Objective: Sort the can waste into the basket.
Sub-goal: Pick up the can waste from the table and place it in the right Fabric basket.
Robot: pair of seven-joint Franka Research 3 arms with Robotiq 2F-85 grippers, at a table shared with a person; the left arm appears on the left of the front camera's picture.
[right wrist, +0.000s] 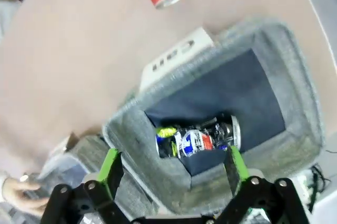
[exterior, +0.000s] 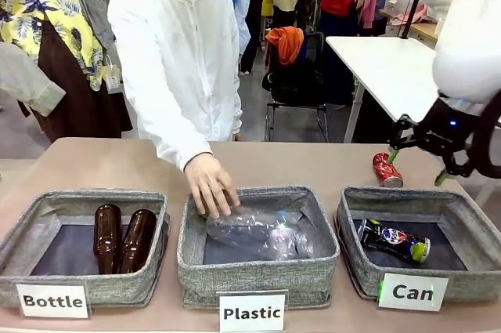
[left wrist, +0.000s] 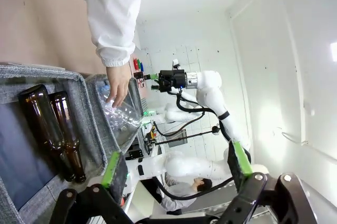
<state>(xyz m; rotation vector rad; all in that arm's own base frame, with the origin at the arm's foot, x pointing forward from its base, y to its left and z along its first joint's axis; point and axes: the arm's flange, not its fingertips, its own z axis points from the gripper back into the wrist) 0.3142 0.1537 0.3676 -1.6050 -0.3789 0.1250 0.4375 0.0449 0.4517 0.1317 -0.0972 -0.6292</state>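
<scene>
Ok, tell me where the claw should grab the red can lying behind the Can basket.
Grip the red can across its dented middle, coming down from above with the open right claw, which hangs beside it. It seems to lie on its side on the table beyond the basket, silver end toward the robot, so both long flanks look free.

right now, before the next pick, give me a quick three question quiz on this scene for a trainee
1. True or false: the red can lies in the Can basket.
2. How many brown bottles lie in the Bottle bin?
3. Where does the person's hand reach? A Bottle bin, B Plastic bin, C Can basket.

Key
1. False: it lies on the table behind the basket; the dark can is inside.
2. Two.
3. B.
</scene>
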